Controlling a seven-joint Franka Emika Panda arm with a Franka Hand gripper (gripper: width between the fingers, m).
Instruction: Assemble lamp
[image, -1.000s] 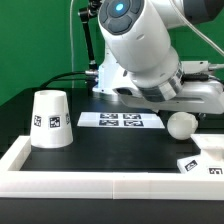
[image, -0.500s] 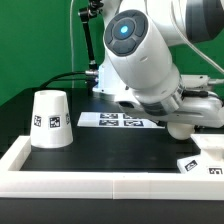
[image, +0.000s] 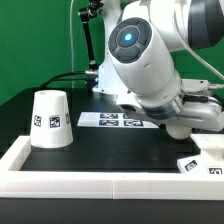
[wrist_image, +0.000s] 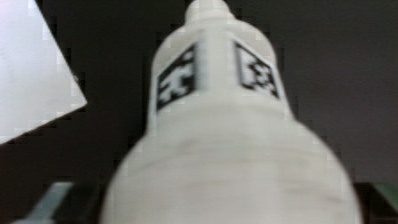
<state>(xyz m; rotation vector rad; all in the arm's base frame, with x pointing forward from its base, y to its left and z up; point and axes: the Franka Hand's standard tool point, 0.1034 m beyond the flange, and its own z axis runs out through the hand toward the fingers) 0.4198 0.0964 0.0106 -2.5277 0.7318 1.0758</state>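
Wrist view: we see the bulb (wrist_image: 214, 130) very near, filling the gap of the tool (wrist_image: 210, 198); clamped or not, we cannot tell.

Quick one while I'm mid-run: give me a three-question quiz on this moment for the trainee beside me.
1. True or false: the shade stands upright, narrow end up.
2. How does the bulb show in the wrist view? A) far off and tiny B) close up, filling much of the picture, two tags facing the camera C) not at all
3. Short answer: in the exterior view, what flat tagged thing lies between the shade and the arm?

Key: 1 true; 2 B; 3 the marker board.
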